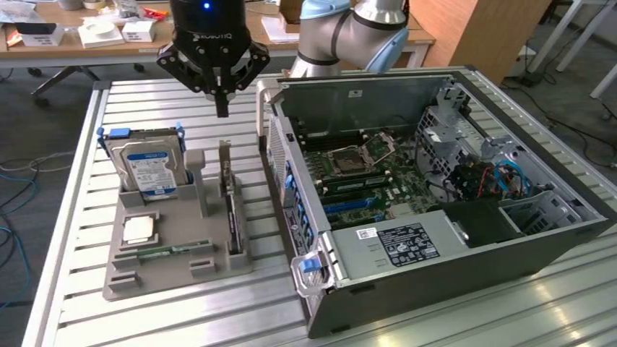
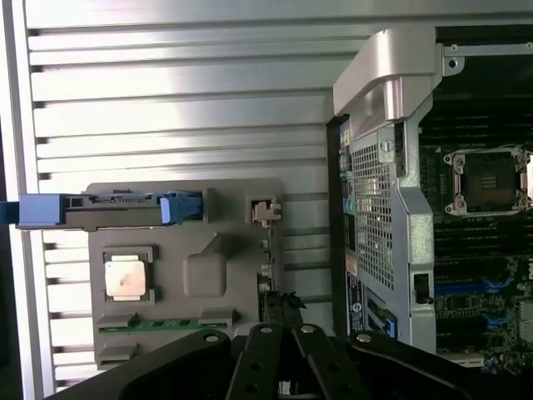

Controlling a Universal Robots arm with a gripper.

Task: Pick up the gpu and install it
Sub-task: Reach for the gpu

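The gpu is a thin dark card standing on edge in a slot of the grey holder tray, close to the open computer case. In the wrist view the gpu appears edge-on, its metal bracket at the far end. My gripper hangs above the tray's far end, over the gpu's line and well clear of it. Its fingers are shut together with nothing between them. In the wrist view the shut gripper sits just past the card's near end.
A silver hard drive with blue clips stands upright in the tray. A processor chip lies flat and a green memory stick stands on edge there. The case lies open, showing the motherboard. Its rear wall rises beside the tray.
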